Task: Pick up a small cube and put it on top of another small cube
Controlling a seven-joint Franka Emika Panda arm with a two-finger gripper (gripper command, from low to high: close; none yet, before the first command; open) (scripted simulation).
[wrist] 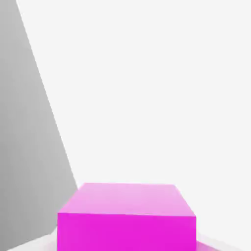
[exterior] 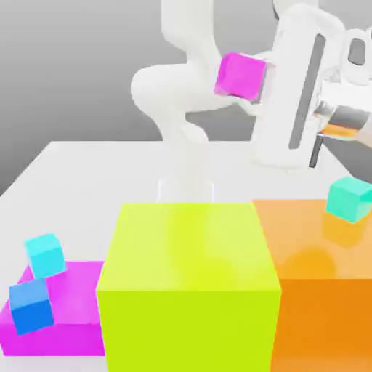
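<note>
Small cube [exterior: 241, 75], plain magenta-pink, glossy, tilted, held high in the air by the claw [exterior: 263, 80], clamped on it. White table [exterior: 87, 174] below, grey backdrop.

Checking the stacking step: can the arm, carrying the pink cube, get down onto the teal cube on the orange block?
Probably yes: the teal cube sits exposed on the orange block, nothing above it.
</note>
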